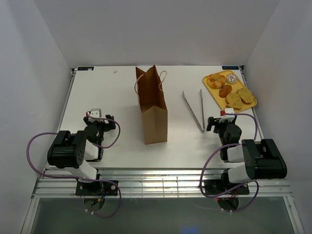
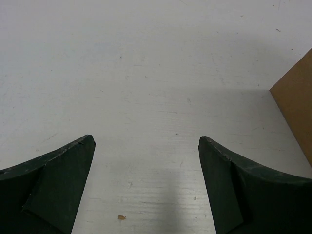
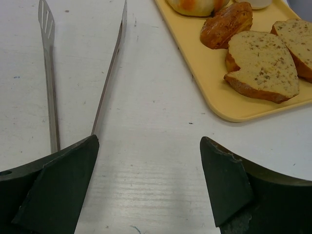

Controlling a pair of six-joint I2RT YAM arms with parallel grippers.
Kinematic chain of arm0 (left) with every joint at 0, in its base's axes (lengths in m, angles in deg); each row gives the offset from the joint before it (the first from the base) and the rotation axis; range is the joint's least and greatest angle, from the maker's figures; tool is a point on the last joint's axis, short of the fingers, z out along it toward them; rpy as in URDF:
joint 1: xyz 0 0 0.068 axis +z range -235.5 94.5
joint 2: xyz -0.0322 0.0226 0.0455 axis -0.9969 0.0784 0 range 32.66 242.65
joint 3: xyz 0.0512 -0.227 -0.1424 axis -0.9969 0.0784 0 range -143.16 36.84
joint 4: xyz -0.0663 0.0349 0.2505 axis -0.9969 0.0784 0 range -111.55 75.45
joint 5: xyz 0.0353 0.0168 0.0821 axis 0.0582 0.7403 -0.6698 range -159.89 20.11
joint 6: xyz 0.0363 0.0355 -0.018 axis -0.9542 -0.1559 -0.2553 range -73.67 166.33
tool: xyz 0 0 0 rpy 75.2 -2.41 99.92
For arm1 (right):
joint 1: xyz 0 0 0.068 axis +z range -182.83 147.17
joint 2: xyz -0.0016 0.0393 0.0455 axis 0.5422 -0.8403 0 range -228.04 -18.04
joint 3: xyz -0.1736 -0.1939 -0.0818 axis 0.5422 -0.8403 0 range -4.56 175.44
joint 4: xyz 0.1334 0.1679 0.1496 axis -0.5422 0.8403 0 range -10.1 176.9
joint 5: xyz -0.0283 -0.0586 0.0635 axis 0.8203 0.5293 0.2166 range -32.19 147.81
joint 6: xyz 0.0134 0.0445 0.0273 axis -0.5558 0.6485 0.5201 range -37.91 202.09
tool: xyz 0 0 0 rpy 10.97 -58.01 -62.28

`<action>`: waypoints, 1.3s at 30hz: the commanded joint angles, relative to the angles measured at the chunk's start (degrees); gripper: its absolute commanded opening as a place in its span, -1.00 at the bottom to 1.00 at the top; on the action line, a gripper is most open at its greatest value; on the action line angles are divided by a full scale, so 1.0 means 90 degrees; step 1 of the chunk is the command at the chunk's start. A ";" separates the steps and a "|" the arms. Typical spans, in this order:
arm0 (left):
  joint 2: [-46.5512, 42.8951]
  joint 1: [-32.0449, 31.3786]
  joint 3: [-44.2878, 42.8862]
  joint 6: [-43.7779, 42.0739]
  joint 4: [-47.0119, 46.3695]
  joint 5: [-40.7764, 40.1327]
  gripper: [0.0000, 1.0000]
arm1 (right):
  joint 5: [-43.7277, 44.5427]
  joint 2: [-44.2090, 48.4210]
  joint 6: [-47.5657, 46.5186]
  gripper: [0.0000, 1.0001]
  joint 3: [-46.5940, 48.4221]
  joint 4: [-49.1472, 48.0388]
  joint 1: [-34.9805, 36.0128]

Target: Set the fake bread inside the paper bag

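White desk [image 1: 117,97]: tall brown paper bag [image 1: 153,109] central, golden toy bread [image 1: 234,100] at far-right corner; left tool [image 2: 146,141] and right tool [image 3: 148,141] wide open, empty.

Paper bag [image 1: 152,109] stood upright mid-tabletop [image 1: 112,92], a wall between the arms. Bare surface lay ahead of the left end effector [image 2: 146,146], bag edge at its right. Ahead of the right end effector [image 3: 148,146], a bare strip ran between tongs [image 3: 48,73] and yellow tray [image 3: 207,68].

Tall brown kraft paper bag [image 1: 153,109]; at 2 o'clock, yellow plastic tray [image 3: 204,68] — golden-brown, dark-speckled toy bread slices [image 3: 263,63], white-iced sprinkled donut [image 1: 232,78].
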 commanded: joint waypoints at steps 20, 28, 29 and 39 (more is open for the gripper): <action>-0.0508 0.0023 -0.0732 -0.0283 0.1412 0.0265 0.96 | 0.0777 0.2020 0.0238 0.80 0.2806 0.5153 0.0355; -0.0606 0.0023 -0.2636 0.0673 0.5280 -0.0479 0.96 | -0.1511 0.1554 0.0667 0.80 0.4008 0.6909 0.0296; -0.0694 0.0023 -0.2657 0.0722 0.5389 -0.0352 0.96 | -0.1646 0.1524 0.0677 0.80 0.4057 0.7085 0.0296; -0.3765 0.0052 -0.1732 0.2662 0.6307 -0.0340 0.96 | -0.1492 0.1602 0.1751 0.80 0.3218 0.6296 0.0267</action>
